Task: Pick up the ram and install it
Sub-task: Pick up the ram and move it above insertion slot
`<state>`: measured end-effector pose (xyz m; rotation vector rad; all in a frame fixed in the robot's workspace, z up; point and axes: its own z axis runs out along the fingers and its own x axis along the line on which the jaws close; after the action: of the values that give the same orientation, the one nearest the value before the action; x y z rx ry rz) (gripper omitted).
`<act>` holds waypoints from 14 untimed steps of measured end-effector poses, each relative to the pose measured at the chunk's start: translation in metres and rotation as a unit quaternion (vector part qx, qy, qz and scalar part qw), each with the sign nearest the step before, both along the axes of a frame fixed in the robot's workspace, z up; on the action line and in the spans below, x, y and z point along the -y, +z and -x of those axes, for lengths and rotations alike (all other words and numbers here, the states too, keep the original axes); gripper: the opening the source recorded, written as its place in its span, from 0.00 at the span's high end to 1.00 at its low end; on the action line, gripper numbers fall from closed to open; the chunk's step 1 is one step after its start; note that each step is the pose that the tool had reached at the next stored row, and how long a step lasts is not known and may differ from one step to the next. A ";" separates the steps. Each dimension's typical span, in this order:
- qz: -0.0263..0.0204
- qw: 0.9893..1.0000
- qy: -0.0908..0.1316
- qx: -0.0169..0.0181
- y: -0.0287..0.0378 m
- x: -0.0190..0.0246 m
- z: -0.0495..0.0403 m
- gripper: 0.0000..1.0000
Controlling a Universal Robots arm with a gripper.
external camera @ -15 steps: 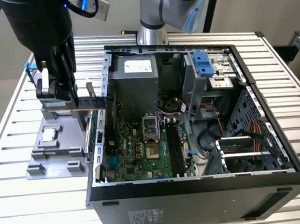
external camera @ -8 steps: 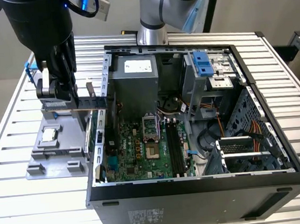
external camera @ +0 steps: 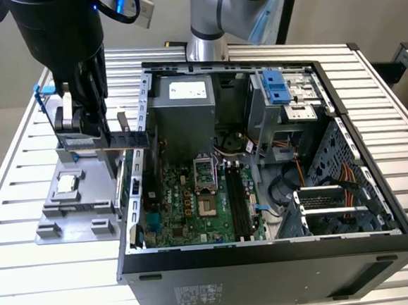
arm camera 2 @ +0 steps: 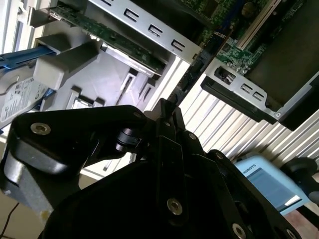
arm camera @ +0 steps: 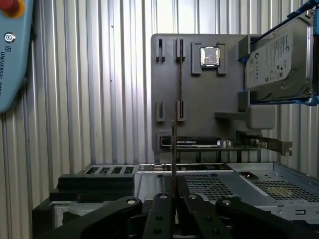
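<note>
In the exterior view my gripper (external camera: 93, 135) hangs over the grey holder tray (external camera: 55, 231), to the left of the open computer case. It is shut on the ram (external camera: 76, 143), a thin dark bluish stick held level and clear of the tray. The first wrist view has the ram (arm camera: 174, 154) edge-on, as a thin line running out from between my closed fingertips (arm camera: 174, 196). Below it lies the tray's narrow groove (arm camera: 180, 79). The motherboard's long black slots (external camera: 236, 203) lie inside the case, well to the exterior view's right of the ram.
The tray also carries a square silver processor chip (arm camera: 210, 56), a hard drive with blue rails (arm camera: 276, 59) and an expansion card (arm camera: 199, 143). The case's metal wall (external camera: 143, 101) stands just right of my gripper. A blue pendant (arm camera: 12, 50) lies on the slatted table (external camera: 30, 279).
</note>
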<state>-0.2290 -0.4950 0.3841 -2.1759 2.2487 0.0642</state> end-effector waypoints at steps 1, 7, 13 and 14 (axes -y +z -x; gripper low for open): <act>0.000 1.000 0.000 0.000 0.0000 -0.0001 -0.0009 1.00; 0.000 1.000 0.000 0.000 0.0000 -0.0005 -0.0072 1.00; 0.000 1.000 0.000 0.000 0.0000 -0.0021 -0.0141 1.00; 0.000 1.000 0.000 0.000 0.0000 -0.0025 -0.0150 1.00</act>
<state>-0.2140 -0.4925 0.3841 -2.1764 2.2483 0.0642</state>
